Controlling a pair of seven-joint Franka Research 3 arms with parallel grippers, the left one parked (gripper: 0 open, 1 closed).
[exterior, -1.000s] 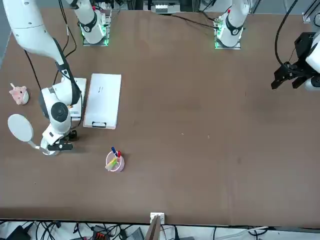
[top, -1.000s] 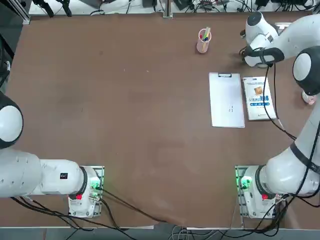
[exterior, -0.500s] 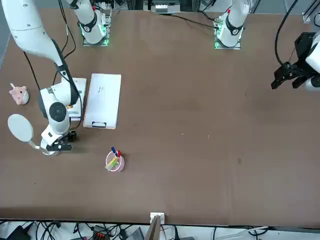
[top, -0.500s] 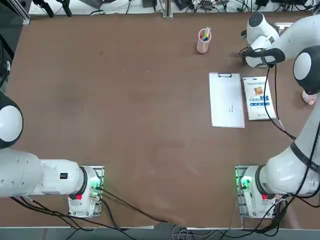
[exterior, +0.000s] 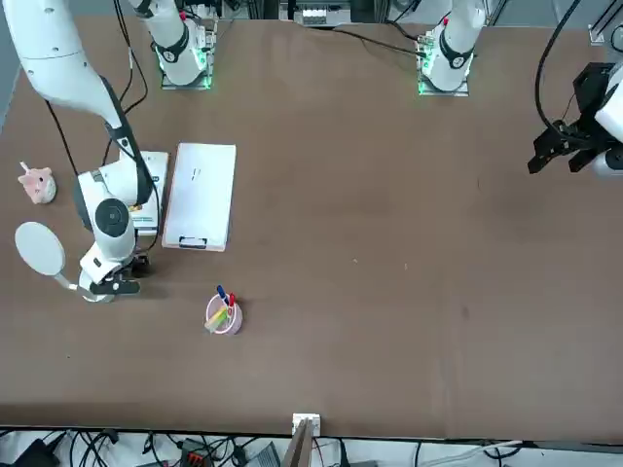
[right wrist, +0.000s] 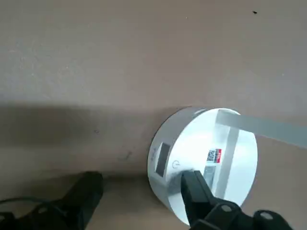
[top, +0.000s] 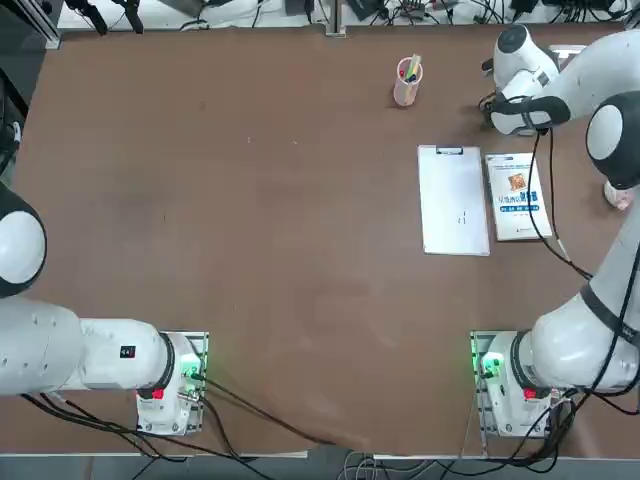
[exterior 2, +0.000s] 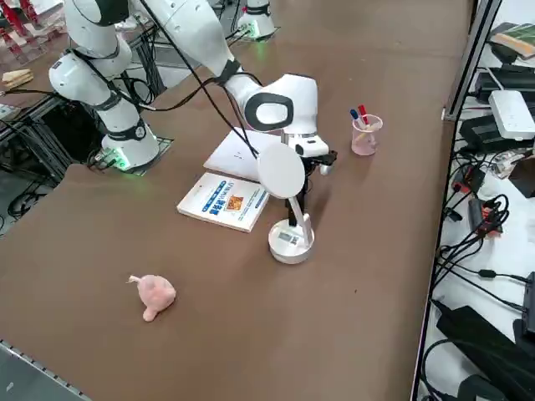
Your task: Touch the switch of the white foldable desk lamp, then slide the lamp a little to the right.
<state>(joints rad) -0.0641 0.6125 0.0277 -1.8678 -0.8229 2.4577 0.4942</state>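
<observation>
My right gripper (right wrist: 144,191), jaws apart, hovers at the white foldable desk lamp (right wrist: 204,158); next, one fingertip (right wrist: 194,184) presses its switch (right wrist: 175,164).

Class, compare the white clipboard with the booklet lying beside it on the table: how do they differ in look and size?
The white clipboard is plain white with a clip at one end; the booklet has a printed blue-and-orange cover. The clipboard is longer and wider than the booklet. Both are rectangular, lying flat and parallel on the table.
</observation>
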